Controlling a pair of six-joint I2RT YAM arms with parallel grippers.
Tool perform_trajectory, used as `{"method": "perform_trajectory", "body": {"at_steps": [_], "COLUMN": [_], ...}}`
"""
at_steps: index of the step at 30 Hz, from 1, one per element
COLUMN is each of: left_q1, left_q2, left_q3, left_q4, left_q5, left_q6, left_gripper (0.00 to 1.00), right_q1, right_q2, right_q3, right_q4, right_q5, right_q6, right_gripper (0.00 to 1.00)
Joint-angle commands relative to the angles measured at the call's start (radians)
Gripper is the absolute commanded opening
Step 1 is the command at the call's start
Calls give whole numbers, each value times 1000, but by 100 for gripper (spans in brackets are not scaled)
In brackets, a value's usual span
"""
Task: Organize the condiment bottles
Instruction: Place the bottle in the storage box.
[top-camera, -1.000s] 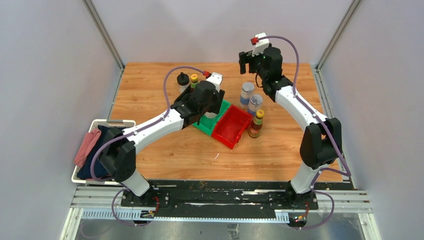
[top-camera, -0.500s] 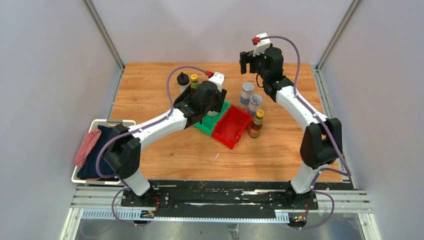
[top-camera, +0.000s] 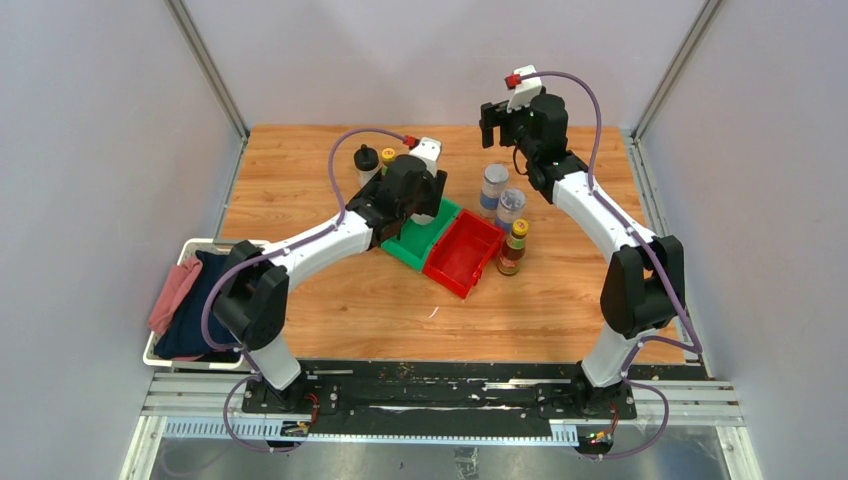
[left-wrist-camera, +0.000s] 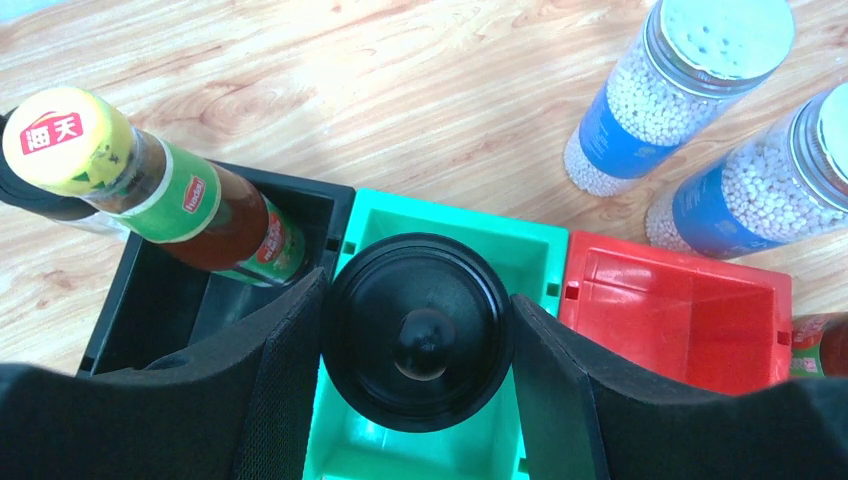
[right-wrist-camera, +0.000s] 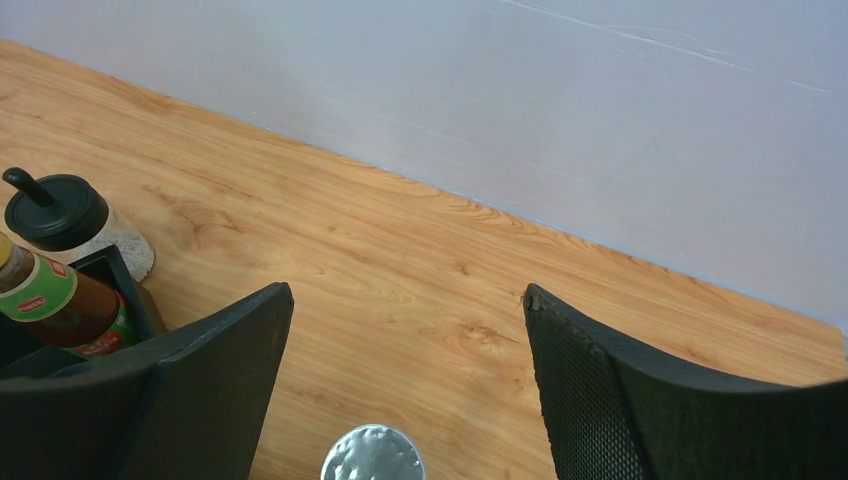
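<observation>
— What is clamped in the left gripper (left-wrist-camera: 418, 348)?
— A black-capped bottle (left-wrist-camera: 418, 300), pinched at the cap, upright, directly over the green bin (left-wrist-camera: 440, 225); whether its base is seated cannot be told. Only a straight lowering along its axis is judged needed.
— And the right gripper (right-wrist-camera: 405, 385)?
— It is spread wide, nothing held, above a silver-lidded shaker (right-wrist-camera: 373, 458).

Three bins sit in a row mid-worktop (top-camera: 330, 300). A sauce bottle (left-wrist-camera: 150, 190) stands in the left bin (left-wrist-camera: 170, 300). A squat bottle (left-wrist-camera: 418, 330) is between the left arm's jaws at the middle bin (left-wrist-camera: 450, 225). Just beyond the right bin (left-wrist-camera: 680, 310) stand a shaker (top-camera: 494, 188) and a second shaker (top-camera: 511, 207). A second sauce bottle (top-camera: 513, 248) stands just right of it. A second squat bottle (top-camera: 366, 162) stands just left of the left bin.
</observation>
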Motion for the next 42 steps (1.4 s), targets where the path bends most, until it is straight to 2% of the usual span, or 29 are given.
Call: {"method": "perform_trajectory", "body": {"at_steps": [1, 15, 42], "left_q1": [12, 33, 54], "left_q2": [13, 40, 107], "left_q3": [33, 20, -9], "left_q4": [101, 146, 190], "left_q5": [41, 123, 148], "left_q6": [15, 19, 11], "left_gripper": [0, 0, 0], "right_q1": [-20, -21, -22], "right_q2": [-16, -7, 8], "right_q3": [-5, -7, -11], "right_q4": [24, 26, 26], "right_q5": [-14, -16, -22], "right_q6": [14, 14, 14], "right_gripper": [89, 89, 89]}}
